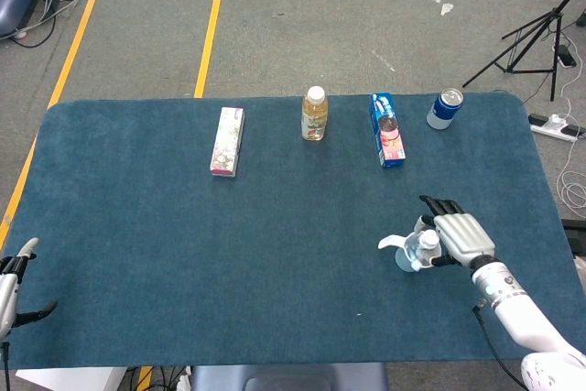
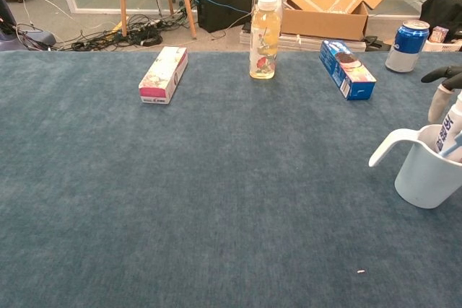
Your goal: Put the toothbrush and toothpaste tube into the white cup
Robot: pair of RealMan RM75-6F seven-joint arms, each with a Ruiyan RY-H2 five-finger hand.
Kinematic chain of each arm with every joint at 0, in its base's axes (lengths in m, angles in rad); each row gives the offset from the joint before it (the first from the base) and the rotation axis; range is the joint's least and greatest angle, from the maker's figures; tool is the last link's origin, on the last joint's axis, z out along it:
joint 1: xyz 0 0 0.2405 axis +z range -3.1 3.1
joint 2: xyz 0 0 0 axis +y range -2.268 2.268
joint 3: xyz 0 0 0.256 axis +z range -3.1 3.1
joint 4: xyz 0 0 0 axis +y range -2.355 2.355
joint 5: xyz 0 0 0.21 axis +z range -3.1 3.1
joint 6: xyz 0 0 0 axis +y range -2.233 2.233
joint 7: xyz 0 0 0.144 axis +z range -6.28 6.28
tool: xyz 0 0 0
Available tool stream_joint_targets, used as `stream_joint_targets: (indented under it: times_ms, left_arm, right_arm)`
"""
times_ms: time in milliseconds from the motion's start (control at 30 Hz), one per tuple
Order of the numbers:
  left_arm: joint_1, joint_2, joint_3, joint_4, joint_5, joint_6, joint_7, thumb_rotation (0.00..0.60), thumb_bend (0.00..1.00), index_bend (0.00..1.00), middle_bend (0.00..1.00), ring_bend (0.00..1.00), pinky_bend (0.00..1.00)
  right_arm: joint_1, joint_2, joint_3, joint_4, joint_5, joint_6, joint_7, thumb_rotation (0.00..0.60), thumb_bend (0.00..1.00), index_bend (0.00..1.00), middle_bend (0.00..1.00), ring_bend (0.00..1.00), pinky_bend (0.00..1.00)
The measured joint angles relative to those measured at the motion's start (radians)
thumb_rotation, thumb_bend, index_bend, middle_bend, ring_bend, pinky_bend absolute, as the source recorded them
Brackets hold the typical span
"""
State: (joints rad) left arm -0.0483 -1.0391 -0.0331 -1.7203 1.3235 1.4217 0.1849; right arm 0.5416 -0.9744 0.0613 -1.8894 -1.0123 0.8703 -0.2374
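Note:
The white cup (image 1: 404,257) (image 2: 426,171) stands on the blue table near its right front, handle pointing left. A white toothpaste tube (image 2: 450,130) (image 1: 425,245) stands upright inside it, cap upward. My right hand (image 1: 457,236) is directly right of the cup and grips the tube's upper part; its fingers (image 2: 439,101) show at the chest view's right edge. The toothbrush's light blue handle (image 2: 453,148) leans low inside the cup beside the tube. My left hand (image 1: 13,282) hangs off the table's front left corner with fingers apart, holding nothing.
Along the far side stand a pink box (image 1: 227,141), a juice bottle (image 1: 314,114), a blue snack box (image 1: 386,129) and a blue can (image 1: 445,108). A tripod (image 1: 536,38) stands on the floor beyond the right corner.

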Motion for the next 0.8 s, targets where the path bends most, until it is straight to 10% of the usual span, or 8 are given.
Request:
stream_joint_targets:
  times_ms: [800]
  left_arm:
    - [0.000, 0.002, -0.001, -0.002, -0.001, 0.000, -0.002, 0.600, 0.00, 0.06, 0.26, 0.23, 0.29]
  right_arm:
    - [0.014, -0.007, -0.007, 0.009, -0.020, -0.020, 0.048, 0.600, 0.24, 0.34, 0.00, 0.00, 0.02]
